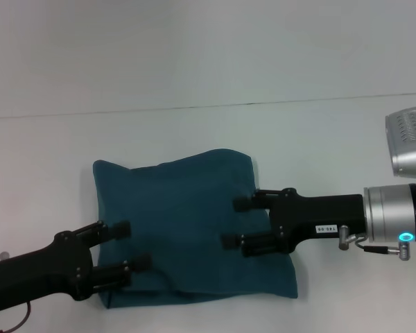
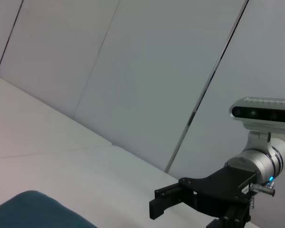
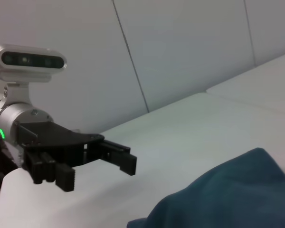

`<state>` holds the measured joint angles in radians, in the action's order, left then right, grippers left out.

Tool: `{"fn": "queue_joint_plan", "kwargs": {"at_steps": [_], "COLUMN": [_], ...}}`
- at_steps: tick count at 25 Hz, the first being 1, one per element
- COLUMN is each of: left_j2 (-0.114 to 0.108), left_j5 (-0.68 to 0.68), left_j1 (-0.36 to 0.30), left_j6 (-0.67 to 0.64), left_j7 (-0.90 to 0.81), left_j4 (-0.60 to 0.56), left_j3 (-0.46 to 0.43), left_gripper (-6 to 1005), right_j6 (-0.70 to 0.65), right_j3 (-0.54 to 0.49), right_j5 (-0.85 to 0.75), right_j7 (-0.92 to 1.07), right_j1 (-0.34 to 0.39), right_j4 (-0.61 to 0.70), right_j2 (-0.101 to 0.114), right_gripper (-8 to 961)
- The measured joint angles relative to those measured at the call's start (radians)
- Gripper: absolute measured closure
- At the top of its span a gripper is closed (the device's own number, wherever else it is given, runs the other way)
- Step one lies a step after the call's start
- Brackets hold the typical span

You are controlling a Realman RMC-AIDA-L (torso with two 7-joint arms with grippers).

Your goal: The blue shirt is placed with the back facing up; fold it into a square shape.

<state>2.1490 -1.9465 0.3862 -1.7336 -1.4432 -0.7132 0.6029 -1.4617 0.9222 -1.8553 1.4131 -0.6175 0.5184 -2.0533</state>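
- Lower left of the head view: left gripper (image 1: 127, 245), fingers spread and holding nothing, over the shirt's left edge.
- Centre frame: the blue shirt (image 1: 187, 222) lies folded into a rough square on the white desk (image 1: 194, 83).
- Right of centre: right gripper (image 1: 237, 223), also released, above the shirt's right half.

Plain dark teal-blue shirt (image 1: 187, 229), white table (image 1: 194, 83), black left gripper (image 1: 132, 246), black right gripper (image 1: 237, 222)

The left tool (image 1: 127, 245) reaches in low with fingers spread apart. Opposite it, the right tool (image 1: 236, 223) points toward it, fingers likewise parted, its wrist horizontal behind.
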Motion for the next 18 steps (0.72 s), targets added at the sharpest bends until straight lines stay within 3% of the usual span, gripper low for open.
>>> {"fn": "queue_joint_plan", "kwargs": {"at_steps": [18], "left_j2": [-0.004], "left_j5": [-0.013], "left_j1": [0.012], "left_j6": [-0.003], "left_j7": [-0.017], "left_j4": [-0.003], "left_j3": [-0.001], "left_gripper": [136], "right_j6": [0.003], "right_j3": [0.047], "right_j5": [-0.023], "right_j7": [0.065], "right_j1": [-0.014], "right_j4": [0.004], "right_j2": [0.009], "right_gripper": [38]}}
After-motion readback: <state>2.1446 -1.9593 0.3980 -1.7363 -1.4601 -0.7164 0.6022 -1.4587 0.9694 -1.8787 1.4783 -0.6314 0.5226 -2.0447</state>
